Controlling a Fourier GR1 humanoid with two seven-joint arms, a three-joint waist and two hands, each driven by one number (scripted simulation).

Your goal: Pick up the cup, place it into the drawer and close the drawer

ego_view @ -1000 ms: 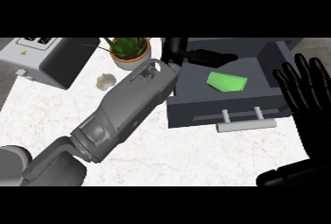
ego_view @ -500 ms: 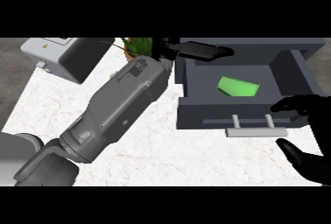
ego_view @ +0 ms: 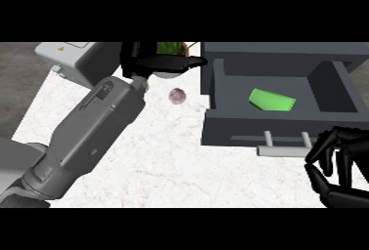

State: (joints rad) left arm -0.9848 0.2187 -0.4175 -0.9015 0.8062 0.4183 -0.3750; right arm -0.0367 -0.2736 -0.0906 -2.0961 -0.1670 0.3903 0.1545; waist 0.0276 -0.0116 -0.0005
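The white counter (ego_view: 166,166) carries an open dark grey drawer (ego_view: 281,124), the green cup (ego_view: 272,100) lying inside it (on the drawer's floor). The right hand (ego_view: 340,163), fingers curled and holding nothing, sits just beside the drawer handle (ego_view: 287,141). The left hand (ego_view: 162,62) reaches beside a small pinkish ball (ego_view: 177,95); I cannot tell how its fingers stand.

White marbled counter (ego_view: 166,166), grey appliance (ego_view: 72,56) and plant (ego_view: 172,47) at back.

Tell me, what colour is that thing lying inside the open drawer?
Bright green: the green cup lies in the dark grey drawer, seen in the head view.
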